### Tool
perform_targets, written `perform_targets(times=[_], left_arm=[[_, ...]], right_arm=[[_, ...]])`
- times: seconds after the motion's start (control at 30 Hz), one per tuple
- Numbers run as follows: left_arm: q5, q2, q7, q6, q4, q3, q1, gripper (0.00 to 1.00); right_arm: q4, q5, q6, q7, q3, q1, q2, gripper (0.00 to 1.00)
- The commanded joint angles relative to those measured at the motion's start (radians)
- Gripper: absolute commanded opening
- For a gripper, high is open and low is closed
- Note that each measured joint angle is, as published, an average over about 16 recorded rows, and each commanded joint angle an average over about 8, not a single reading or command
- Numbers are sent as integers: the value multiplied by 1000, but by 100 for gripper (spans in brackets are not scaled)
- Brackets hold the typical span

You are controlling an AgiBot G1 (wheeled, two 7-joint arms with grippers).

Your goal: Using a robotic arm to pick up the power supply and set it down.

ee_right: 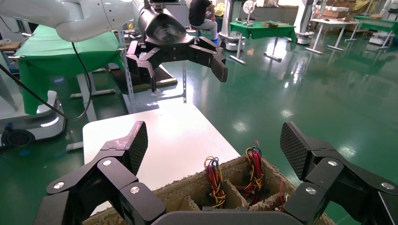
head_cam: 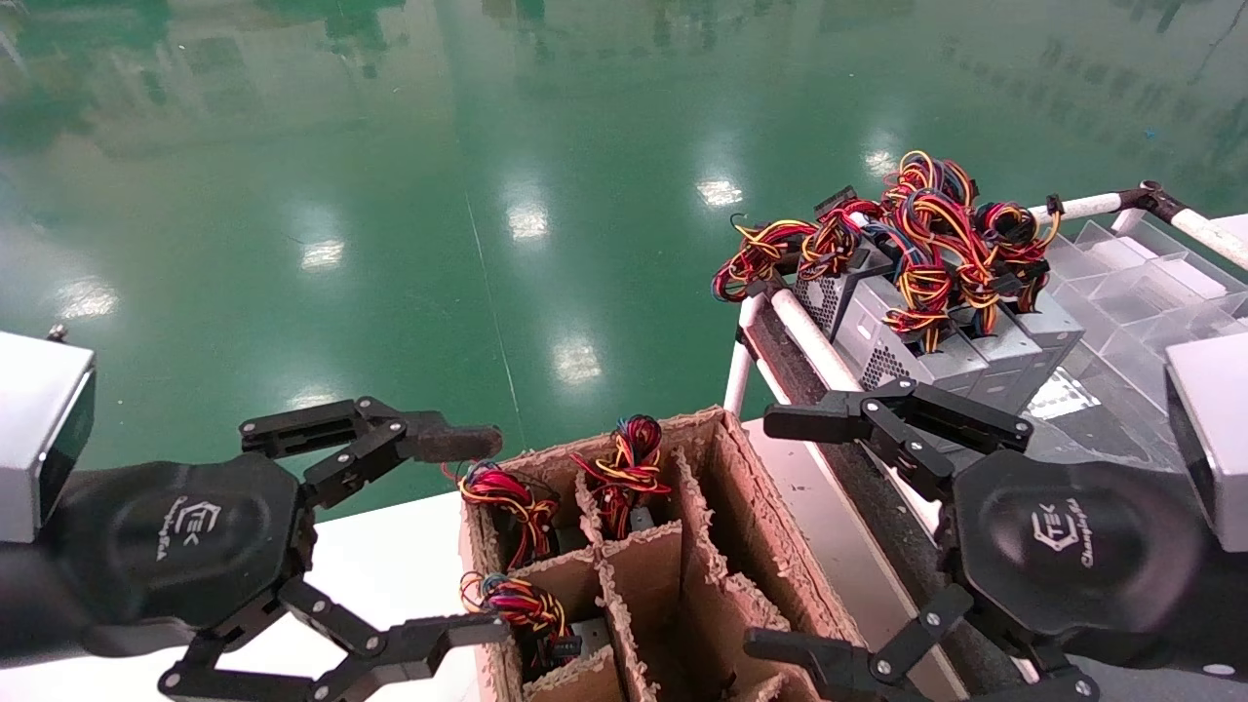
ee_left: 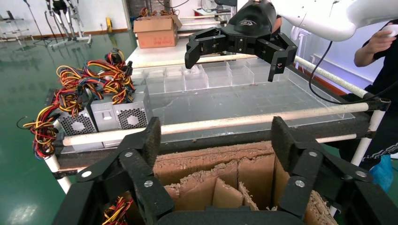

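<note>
We saw both claws spread wide and holding nothing: the left gripper [head_cam: 468,531] at eight o'clock over the white table [head_cam: 390,575], the right gripper [head_cam: 780,531] at four o'clock beside the cardboard box [head_cam: 760,546]. The power supplies [head_cam: 916,341] stood in a row on the cart [head_cam: 809,341] at two o'clock, wires [head_cam: 926,224] bundled on top. More wires [head_cam: 624,473] stuck out of the box's compartments.

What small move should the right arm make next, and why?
Probably swing the right gripper forward toward the power supplies on the rack. Its jaws are open and empty, hovering beside the cardboard divider box, and the supplies sit just ahead. The left gripper is open too.
</note>
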Motion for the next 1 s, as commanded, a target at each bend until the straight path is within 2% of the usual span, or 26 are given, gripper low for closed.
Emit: perform_targets(times=[0.03, 1.0], left_arm=[[0, 0, 0, 0, 0, 0, 0, 0], [0, 0, 0, 0, 0, 0, 0, 0]], right_arm=[[0, 0, 0, 0, 0, 0, 0, 100], [0, 0, 0, 0, 0, 0, 0, 100]])
